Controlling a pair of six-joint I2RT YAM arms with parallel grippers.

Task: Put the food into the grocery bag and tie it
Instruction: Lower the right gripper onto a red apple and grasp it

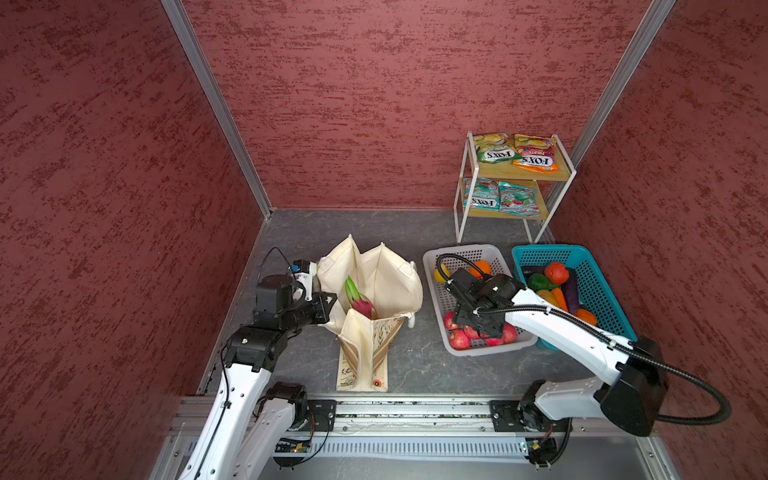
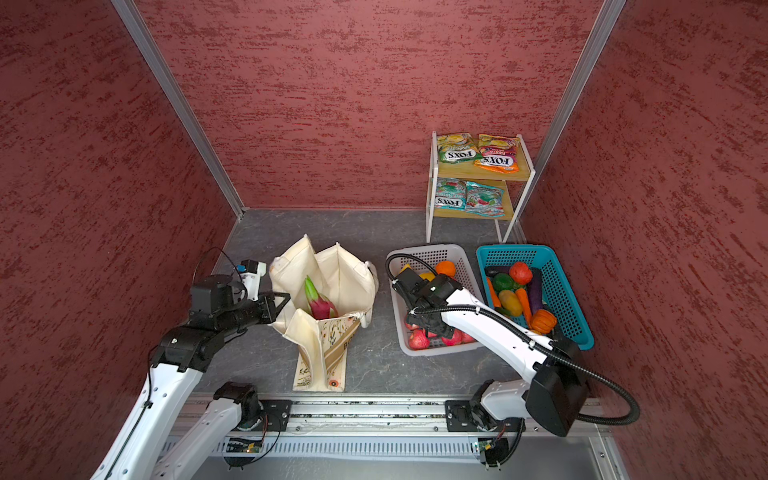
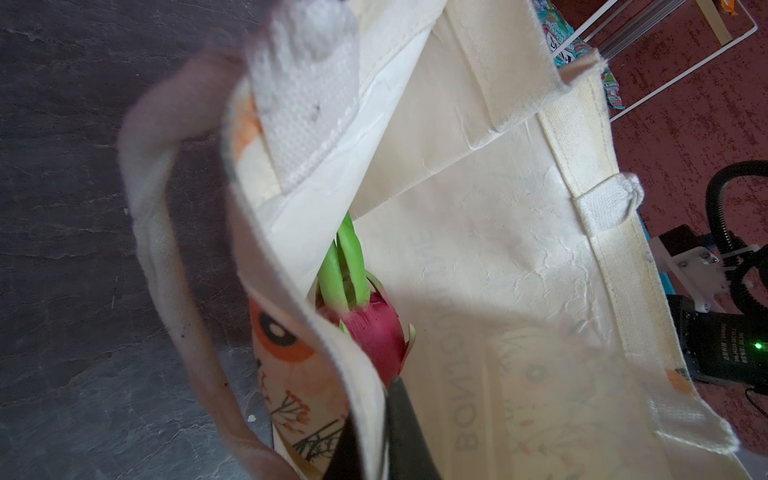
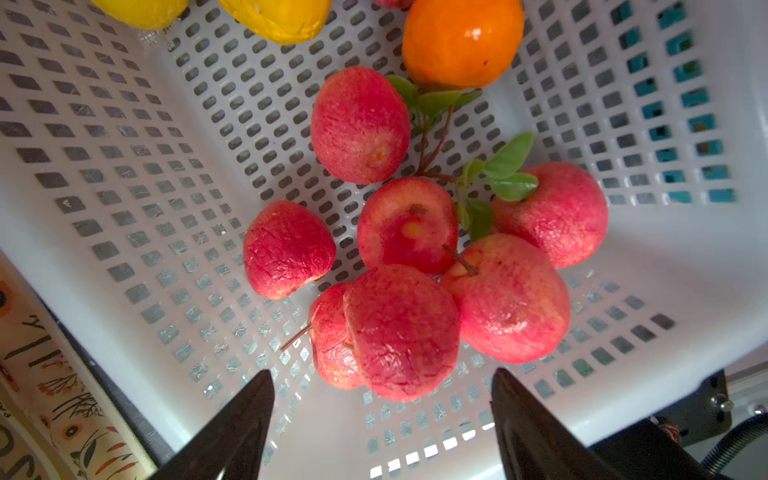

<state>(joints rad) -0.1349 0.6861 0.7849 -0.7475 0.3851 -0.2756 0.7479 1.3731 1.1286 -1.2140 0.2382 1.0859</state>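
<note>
R gripper: jaws wide, nothing in them, hovering right over the heap of wrinkled red apples in the grey perforated plastic basket.
Apple risk: fruit packed tight and touching. Fingers could land on two at once, pop one sideways, or drag a neighbour along by the leafy twig.
Basket risk: basket wall is just by the fingertips. A clipped rim could shove the light basket into the teal plastic basket right beside it.
L gripper: pinched shut on the rim of the cream canvas floral grocery bag, holding the mouth open.
Bag risk: only thin cloth in the pinch. If it slips, the mouth folds and the drop lands outside.
In bag: pink dragon fruit w/ green tips, upright, filling part of the opening, so less room for the next one.
Room: bare grey stone-look floor betw. bag & grey basket, a short open lane for the carry. White wire rack w/ glossy green and orange FOX'S packets is well apart, at the back.
</note>
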